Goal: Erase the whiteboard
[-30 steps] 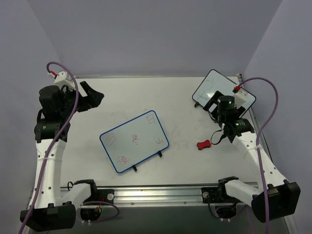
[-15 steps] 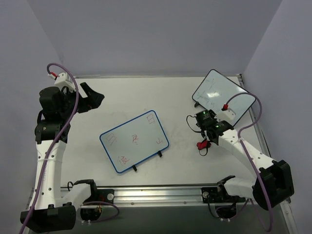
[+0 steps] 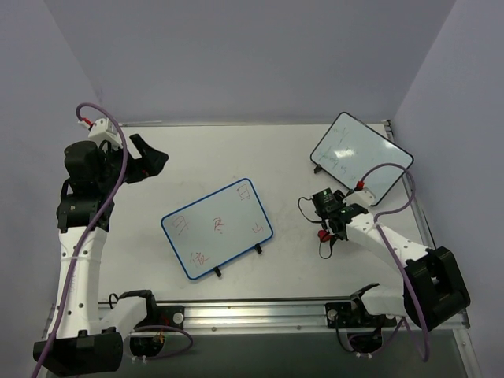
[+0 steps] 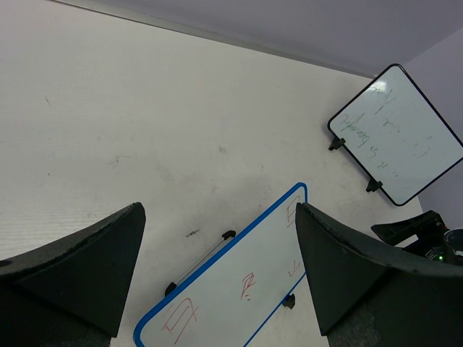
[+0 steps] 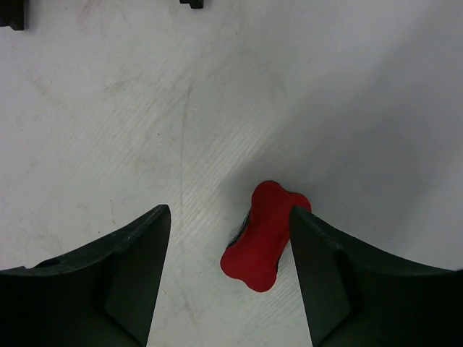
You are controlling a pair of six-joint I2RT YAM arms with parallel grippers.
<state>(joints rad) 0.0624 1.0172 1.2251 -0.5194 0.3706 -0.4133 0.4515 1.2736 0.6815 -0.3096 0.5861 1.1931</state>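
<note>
The right gripper (image 5: 228,211) has swung down from the upper right over the red eraser (image 5: 264,235), jaws spread either side, not yet gripping. The left gripper (image 4: 217,210) is also spread. The whiteboard (image 3: 216,228) lies mid-frame, scribbles intact, so wiping likely awaits the pickup.

Black-rimmed whiteboard (image 3: 361,158) at the far right of the surface (image 3: 236,150), set diagonally; faint dark marks on its face. Left wrist view: 2 small black feet along its lower-left edge.

Red bone-shaped piece (image 5: 264,246) lies flat on the surface, nearer than the black-rimmed whiteboard and well apart from it; mostly hidden in the top view.

Surface white, with grey scuffs and fine scratches. Metal rail (image 3: 260,313) runs along its near edge.
</note>
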